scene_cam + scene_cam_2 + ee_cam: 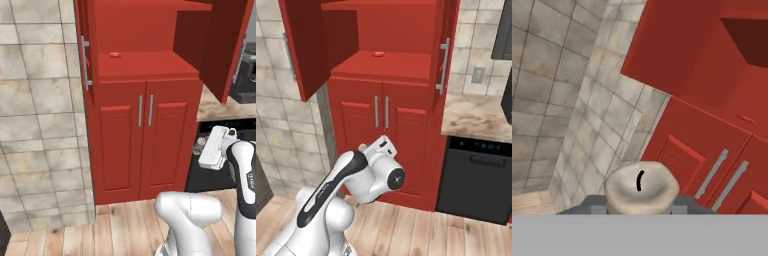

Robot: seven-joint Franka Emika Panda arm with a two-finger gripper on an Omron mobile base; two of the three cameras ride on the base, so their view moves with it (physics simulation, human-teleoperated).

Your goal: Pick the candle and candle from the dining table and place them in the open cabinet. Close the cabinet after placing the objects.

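Observation:
In the hand view a squat golden-tan candle point(641, 186) with a short black wick sits between my gripper's point(640, 206) two dark fingertips, and the gripper is shut on it. From the base views, the gripper point(363, 147) point(201, 142) hangs low in front of the tall red cabinet point(145, 65) point(391, 65), at the height of its lower doors. The cabinet's upper doors stand open, showing the red inner shelf point(150, 64) point(396, 64). The dining table is out of view.
A small flat red item point(115, 54) point(378, 53) lies on the shelf. The open doors point(306, 45) point(225, 45) jut out on both sides. A marble counter point(476, 117) over a black dishwasher point(476, 175) stands right of the cabinet, a tiled wall point(40, 125) to its left.

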